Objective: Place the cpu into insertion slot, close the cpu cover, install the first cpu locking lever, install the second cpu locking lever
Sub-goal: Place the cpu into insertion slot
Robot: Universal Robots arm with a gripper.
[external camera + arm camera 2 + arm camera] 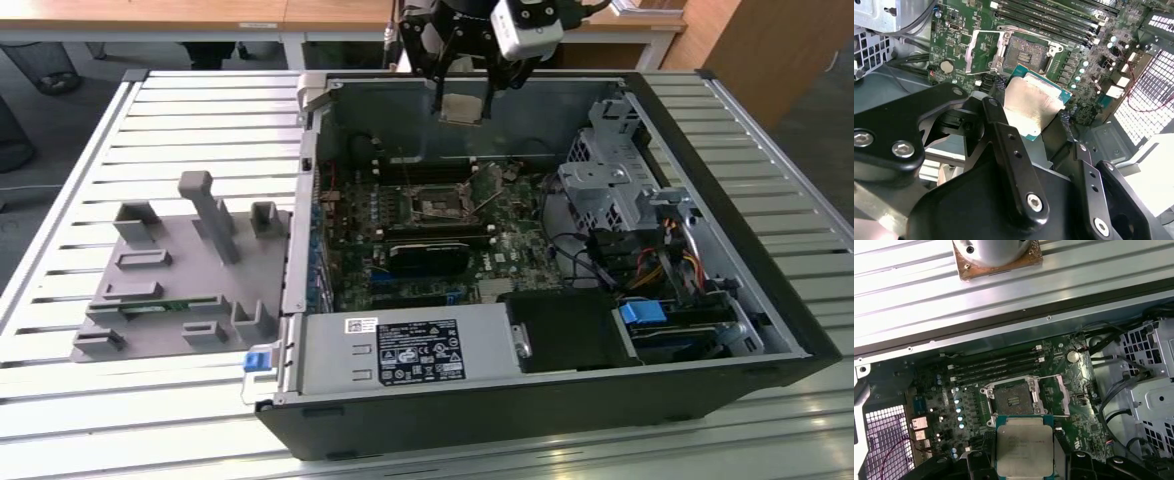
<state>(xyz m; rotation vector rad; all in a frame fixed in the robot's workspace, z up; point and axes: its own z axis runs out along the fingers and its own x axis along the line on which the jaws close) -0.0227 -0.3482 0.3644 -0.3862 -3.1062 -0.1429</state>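
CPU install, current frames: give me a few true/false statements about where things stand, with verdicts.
1. The tool grips the chip by its edges. True.
2. The chip already sits in the socket. False: the tool holds it above the board and the socket is bare.
3. The cover is closed over the socket. False: it is flipped open to one side of it.
4. The case lies on its side with its open side facing up. True.

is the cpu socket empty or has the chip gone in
Empty: the insertion slot shows bare contacts, and the cpu is held clear of it in the end effector.
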